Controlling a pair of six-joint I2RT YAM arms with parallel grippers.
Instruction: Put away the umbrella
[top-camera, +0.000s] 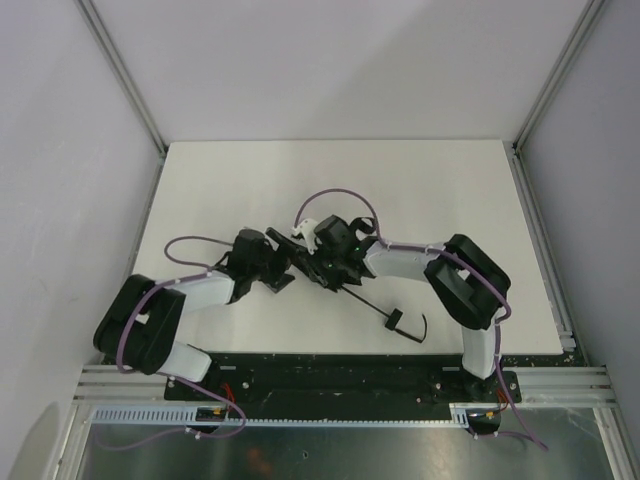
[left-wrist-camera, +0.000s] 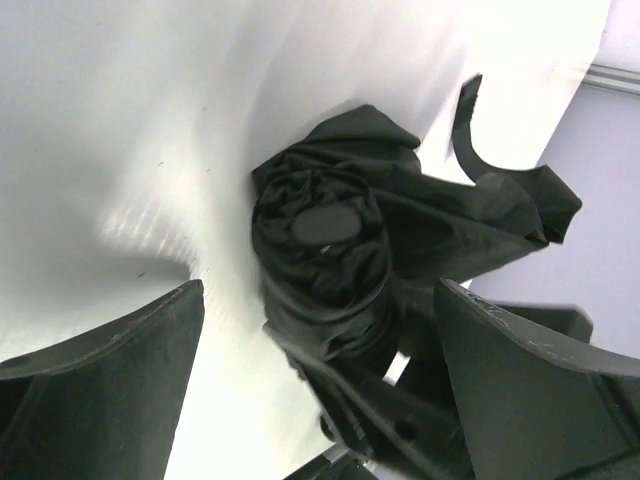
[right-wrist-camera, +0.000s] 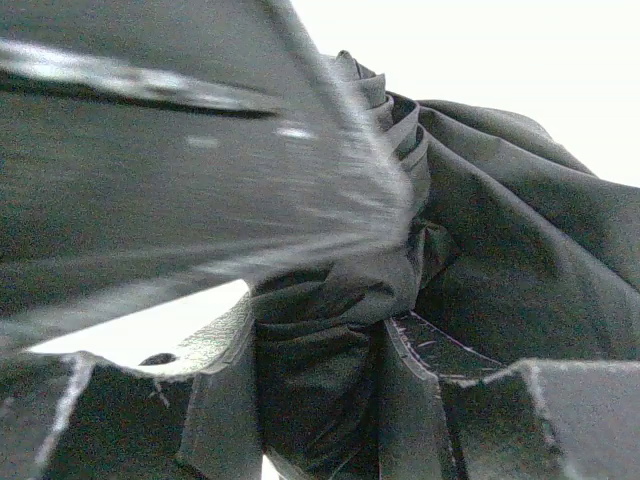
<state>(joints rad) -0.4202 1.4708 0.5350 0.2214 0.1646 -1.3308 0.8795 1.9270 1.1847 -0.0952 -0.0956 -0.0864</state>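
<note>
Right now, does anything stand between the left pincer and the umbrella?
Nothing visible does. The open left pincer faces the rolled-up umbrella directly, its fingers apart on either side of the bundle. The right pincer grips the fabric from the opposite side, not in between.

Bright, even overhead light keeps the top view sharp, with faint shadows on the white table. The left wrist view glares white over the table; the right wrist view shows the umbrella dimly, smeared at left.
</note>
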